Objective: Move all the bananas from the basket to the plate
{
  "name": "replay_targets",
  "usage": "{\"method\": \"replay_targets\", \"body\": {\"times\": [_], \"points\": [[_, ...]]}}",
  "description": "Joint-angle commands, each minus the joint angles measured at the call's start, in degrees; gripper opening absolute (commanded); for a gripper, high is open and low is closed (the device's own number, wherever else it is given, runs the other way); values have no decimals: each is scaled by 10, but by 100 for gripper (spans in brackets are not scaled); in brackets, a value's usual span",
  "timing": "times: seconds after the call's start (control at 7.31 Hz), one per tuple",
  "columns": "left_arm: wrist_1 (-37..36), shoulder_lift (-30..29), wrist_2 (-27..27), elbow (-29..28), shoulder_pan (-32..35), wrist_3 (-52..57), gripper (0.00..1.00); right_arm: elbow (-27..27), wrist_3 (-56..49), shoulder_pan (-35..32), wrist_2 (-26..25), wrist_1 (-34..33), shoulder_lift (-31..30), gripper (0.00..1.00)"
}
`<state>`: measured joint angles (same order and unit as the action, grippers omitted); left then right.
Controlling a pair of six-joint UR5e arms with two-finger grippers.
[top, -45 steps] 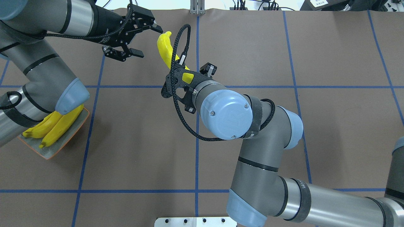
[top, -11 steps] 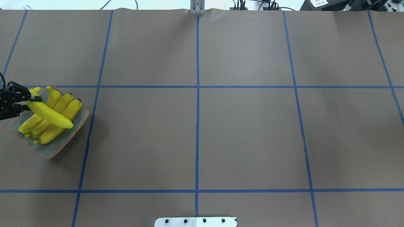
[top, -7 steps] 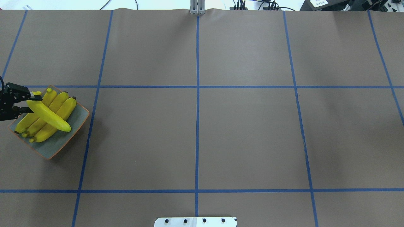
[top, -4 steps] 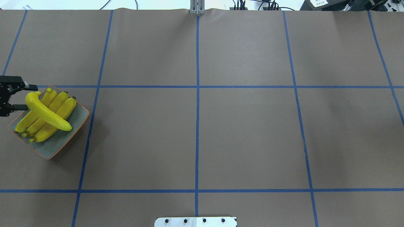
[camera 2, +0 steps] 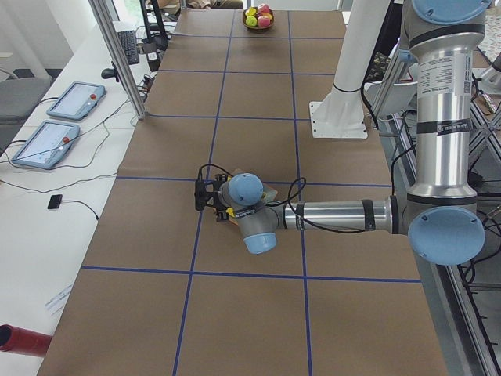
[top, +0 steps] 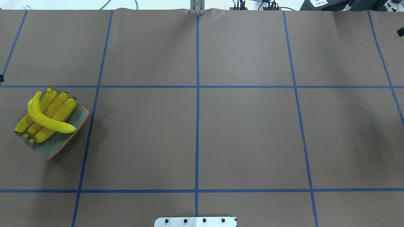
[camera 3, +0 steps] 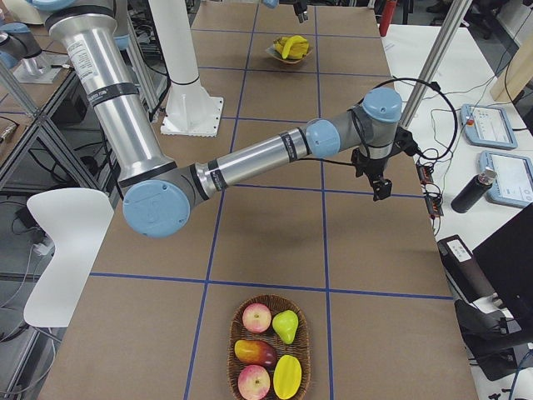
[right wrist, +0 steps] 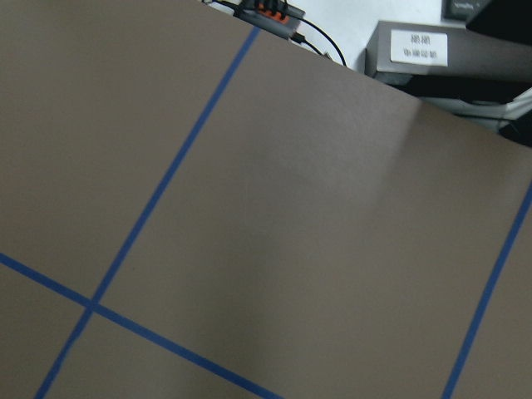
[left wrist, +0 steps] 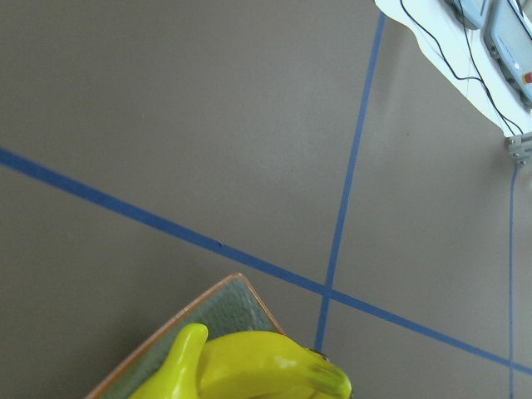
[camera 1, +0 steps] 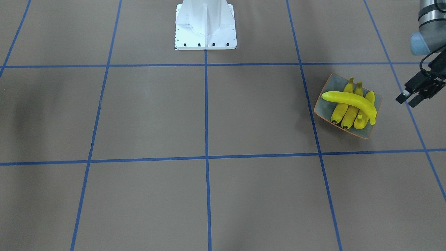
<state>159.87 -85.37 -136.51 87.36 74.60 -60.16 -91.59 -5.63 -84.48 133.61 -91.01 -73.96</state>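
Observation:
The grey-blue plate (top: 61,145) with an orange rim sits at the table's left and also shows in the front view (camera 1: 332,83). Four yellow bananas lie on it: three side by side (top: 58,105), and a long curved banana (top: 47,121) across them, also seen from the front (camera 1: 350,99). My left gripper (camera 1: 407,101) is open and empty, off the plate's outer side and clear of the bananas. The left wrist view shows a plate corner (left wrist: 224,307) and banana ends (left wrist: 258,366). My right gripper (camera 3: 381,187) hangs open, far from the plate.
A wicker basket (camera 3: 235,321) holding apples and other fruit stands at the table's right end, also seen in the exterior left view (camera 2: 258,17). The robot's white base (camera 1: 205,24) stands at the table's middle near edge. Tablets and cables lie past the table's far side.
My left gripper opened off the long banana and pulled back left, out of the overhead view. The long banana settled across the other three.

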Motion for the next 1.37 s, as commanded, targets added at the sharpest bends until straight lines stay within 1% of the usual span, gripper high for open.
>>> {"method": "replay_targets", "body": {"times": [0.0,0.14,0.27,0.41,0.55,0.68,0.82,0.96,1.09,1.23], "points": [[-177,6,-2,1,81,344,100,-2,-1,-16,-20,2,-53,100],[-266,6,0,4,123,469,100,-2,-1,-17,-21,2,-55,100],[-342,6,11,4,155,566,100,-2,-1,-17,-21,2,-57,100],[-412,3,44,9,163,628,100,-2,-1,-17,-21,2,-58,100],[-501,-2,48,18,171,673,100,-3,-1,-17,-20,2,-58,100],[-594,-2,48,41,180,698,100,-3,0,-17,-20,2,-59,100],[-682,-2,47,78,186,705,100,-3,3,-18,-20,2,-60,100],[-756,8,41,117,188,704,100,-2,4,-18,-20,1,-61,100],[-834,6,39,142,188,701,100,-2,4,-18,-20,1,-65,100],[-846,6,37,159,188,700,100,-2,4,-18,-21,1,-65,100]]}}
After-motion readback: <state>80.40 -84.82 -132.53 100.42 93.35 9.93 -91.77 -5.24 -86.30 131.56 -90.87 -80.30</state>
